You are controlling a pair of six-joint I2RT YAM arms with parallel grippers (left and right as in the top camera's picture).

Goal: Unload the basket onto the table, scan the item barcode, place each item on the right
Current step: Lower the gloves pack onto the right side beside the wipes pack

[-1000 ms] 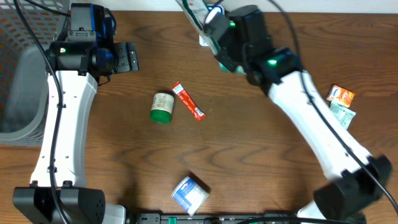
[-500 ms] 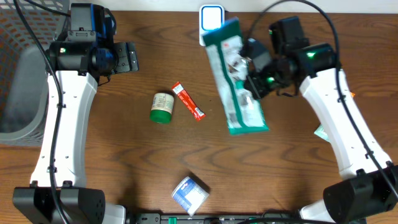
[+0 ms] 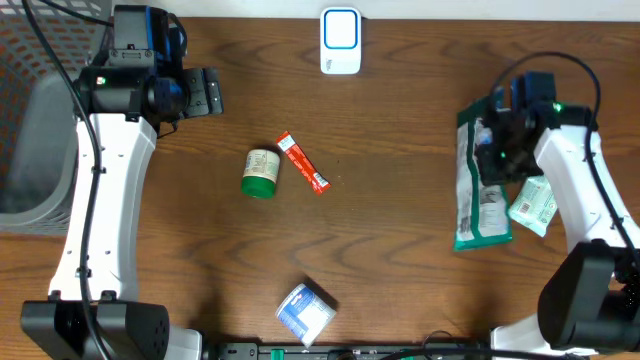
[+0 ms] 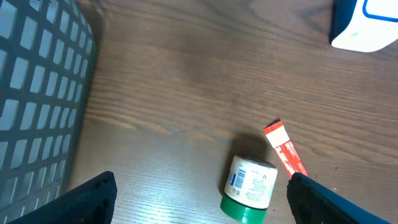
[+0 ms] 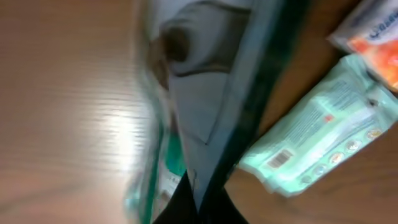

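We are logging the right gripper (image 3: 497, 146) clenching the green pouch (image 3: 480, 200) by its middle, well right of the scanner (image 3: 341, 40). The left gripper (image 3: 205, 92) is hanging released, left of the scanner. We are judging the pouch light, floppy and slick (crinkly film), gripping best at an edge.

A: Packets shown?
B: One green pouch (image 3: 478, 215), one pale green packet (image 3: 532, 205), one orange packet (image 5: 380, 40), one red sachet (image 3: 302, 162), one blue-and-white pack (image 3: 305, 312).
A: Others?
B: One scanner (image 3: 340, 40), one jar (image 3: 261, 172), one basket (image 3: 30, 130).
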